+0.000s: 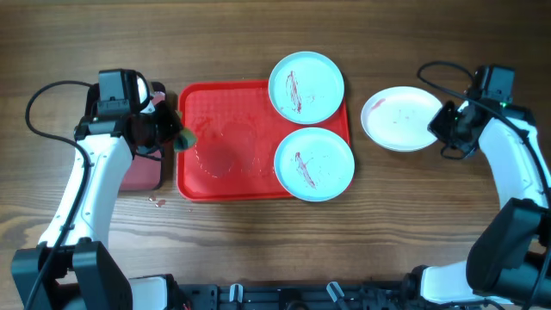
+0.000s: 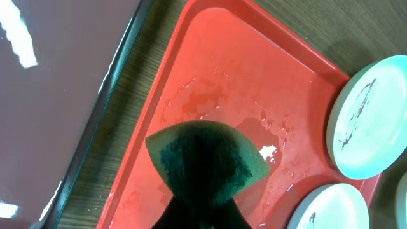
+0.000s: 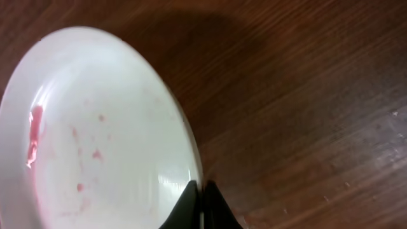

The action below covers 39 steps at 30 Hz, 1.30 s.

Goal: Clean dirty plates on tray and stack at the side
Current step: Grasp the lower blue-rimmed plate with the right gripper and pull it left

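Two pale blue plates with dark scribble stains sit on the right side of the red tray (image 1: 215, 103): one at the far corner (image 1: 306, 87), one nearer (image 1: 314, 164). Both show in the left wrist view (image 2: 372, 117) (image 2: 331, 210). The white plate (image 1: 400, 118), with faint pink marks, is right of the tray on the wood; my right gripper (image 1: 446, 125) is shut and empty above its rim (image 3: 198, 187). My left gripper (image 1: 176, 136) is shut on a green sponge (image 2: 206, 159) above the tray's wet left part (image 2: 216, 70).
A narrower black-rimmed maroon tray (image 1: 142, 168) lies left of the red tray, partly under my left arm, also in the left wrist view (image 2: 57, 76). Water droplets lie on the red tray and on the wood at its front left corner (image 1: 157, 202).
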Each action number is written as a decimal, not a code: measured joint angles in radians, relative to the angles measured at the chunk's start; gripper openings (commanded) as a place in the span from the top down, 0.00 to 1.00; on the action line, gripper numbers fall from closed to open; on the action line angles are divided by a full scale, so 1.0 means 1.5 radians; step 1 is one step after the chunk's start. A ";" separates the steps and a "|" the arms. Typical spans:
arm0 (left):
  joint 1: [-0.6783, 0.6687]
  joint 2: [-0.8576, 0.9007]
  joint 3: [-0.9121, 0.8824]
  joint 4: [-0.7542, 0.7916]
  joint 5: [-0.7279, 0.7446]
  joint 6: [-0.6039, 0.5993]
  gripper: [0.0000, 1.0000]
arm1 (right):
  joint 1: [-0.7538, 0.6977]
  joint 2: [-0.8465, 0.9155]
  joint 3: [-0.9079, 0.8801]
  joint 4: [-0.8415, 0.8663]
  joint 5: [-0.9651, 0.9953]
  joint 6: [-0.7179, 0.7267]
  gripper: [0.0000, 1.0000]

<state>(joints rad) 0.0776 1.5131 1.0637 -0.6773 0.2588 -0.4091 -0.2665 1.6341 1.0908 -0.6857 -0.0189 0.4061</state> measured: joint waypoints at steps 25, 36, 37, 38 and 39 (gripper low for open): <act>0.000 0.000 0.000 -0.003 0.000 0.000 0.96 | 0.262 -0.052 -0.040 -0.068 -0.174 -0.104 0.50; 0.000 0.000 0.000 -0.003 0.000 0.000 0.96 | 0.312 0.060 -0.050 -0.063 -0.153 -0.155 0.79; 0.000 0.000 0.000 -0.003 0.000 0.000 0.96 | 0.312 0.063 -0.050 -0.061 -0.151 -0.159 0.86; 0.000 0.000 0.000 -0.003 0.000 0.000 0.96 | 0.312 0.065 -0.050 -0.061 -0.149 -0.161 0.95; 0.000 0.000 0.000 -0.003 0.000 0.000 0.96 | 0.312 0.065 -0.050 -0.060 -0.149 -0.163 0.96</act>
<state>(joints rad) 0.0772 1.5131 1.0637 -0.6815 0.2588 -0.4091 0.2016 1.7317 1.0157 -0.7753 -0.2420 0.1612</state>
